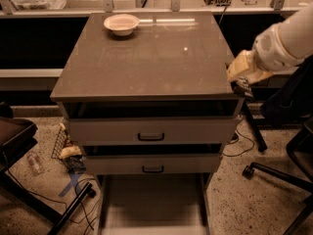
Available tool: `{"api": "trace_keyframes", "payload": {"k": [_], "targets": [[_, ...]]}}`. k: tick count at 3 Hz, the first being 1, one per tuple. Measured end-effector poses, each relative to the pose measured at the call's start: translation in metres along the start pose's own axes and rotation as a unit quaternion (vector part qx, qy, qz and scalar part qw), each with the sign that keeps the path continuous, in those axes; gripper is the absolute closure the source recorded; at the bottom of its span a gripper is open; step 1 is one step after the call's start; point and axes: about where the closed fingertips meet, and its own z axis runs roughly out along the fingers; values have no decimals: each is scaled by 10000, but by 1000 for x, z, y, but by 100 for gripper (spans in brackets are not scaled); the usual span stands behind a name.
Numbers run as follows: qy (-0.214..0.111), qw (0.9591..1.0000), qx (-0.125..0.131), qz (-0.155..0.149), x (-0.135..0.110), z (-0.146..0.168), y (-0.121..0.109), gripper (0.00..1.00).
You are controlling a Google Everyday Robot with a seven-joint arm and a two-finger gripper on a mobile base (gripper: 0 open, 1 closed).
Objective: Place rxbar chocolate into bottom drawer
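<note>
My gripper (239, 82) hangs at the right edge of the grey cabinet top (146, 58), just past its front right corner. It is shut on a small dark flat thing, the rxbar chocolate (241, 88), which shows only partly under the yellowish fingers. The bottom drawer (151, 204) is pulled out at the foot of the cabinet, its pale floor bare. It lies low and to the left of the gripper.
A white bowl (121, 23) sits at the back left of the cabinet top. The two upper drawers (151, 131) have black handles. An office chair base (274, 173) and cables lie on the floor to the right; a dark chair (14, 136), a bottle (34, 163) and a wire basket (66, 143) are to the left.
</note>
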Motion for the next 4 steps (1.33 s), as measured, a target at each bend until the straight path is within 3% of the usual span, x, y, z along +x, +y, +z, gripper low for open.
{"api": "trace_keyframes", "payload": {"k": [1,2,4], "targets": [[446,9989,99,-88,60,0,-12,100],[645,9961,112,-589,82,1,-6,100],[524,9972,107,-517,91,11,-6,100]]}}
